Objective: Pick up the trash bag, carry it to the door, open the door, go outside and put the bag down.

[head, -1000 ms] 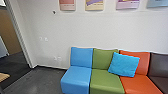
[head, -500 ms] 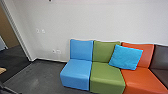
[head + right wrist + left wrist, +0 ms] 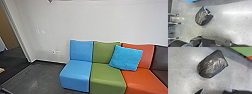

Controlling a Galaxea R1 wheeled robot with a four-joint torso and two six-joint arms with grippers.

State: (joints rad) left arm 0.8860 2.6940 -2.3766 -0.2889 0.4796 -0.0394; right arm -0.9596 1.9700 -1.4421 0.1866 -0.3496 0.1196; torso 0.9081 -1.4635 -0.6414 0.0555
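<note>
A black trash bag (image 3: 213,64) lies on the grey floor, its gathered end visible in the left wrist view. My left gripper (image 3: 217,91) is open, with its two dark fingertips wide apart and floor between them; the bag is a distance away from them, untouched. The same bag (image 3: 203,17) appears in the right wrist view, resting on the floor apart from the robot's dark parts. At the left of the head view, a doorway frame (image 3: 18,37) stands beside the white wall.
Against the wall stands a row of seats: blue (image 3: 75,75), green (image 3: 106,76), orange (image 3: 143,80) and dark brown (image 3: 161,60). A bright blue cushion (image 3: 126,58) leans there. Several dark-tipped metal legs (image 3: 174,23) stand on the floor in the right wrist view.
The head camera has tilted downward since the earliest frame, with a slight shift back up at the end. Wall posters have mostly left the picture.
</note>
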